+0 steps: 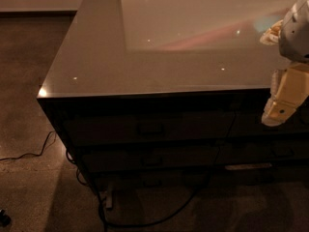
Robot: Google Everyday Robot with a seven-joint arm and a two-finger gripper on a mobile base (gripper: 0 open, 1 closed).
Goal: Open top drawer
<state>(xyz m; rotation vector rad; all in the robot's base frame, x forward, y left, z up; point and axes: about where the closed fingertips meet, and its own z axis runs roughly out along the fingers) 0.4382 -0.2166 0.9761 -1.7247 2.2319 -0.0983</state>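
Observation:
The top drawer (149, 128) is a wide dark front just under the counter's front edge, with a small rectangular loop handle (150, 127) at its centre. It sits flush with the cabinet face. My gripper (280, 105) is the pale yellowish piece at the right edge of the camera view, hanging down in front of the counter's right end. It is well to the right of the handle and far above its height, touching nothing.
A glossy counter top (145, 57) covers the cabinet. Lower dark drawers (152, 159) sit beneath the top one, and a narrower drawer column (275, 151) is at right. Black cables (34, 153) trail on the speckled floor at left and under the cabinet.

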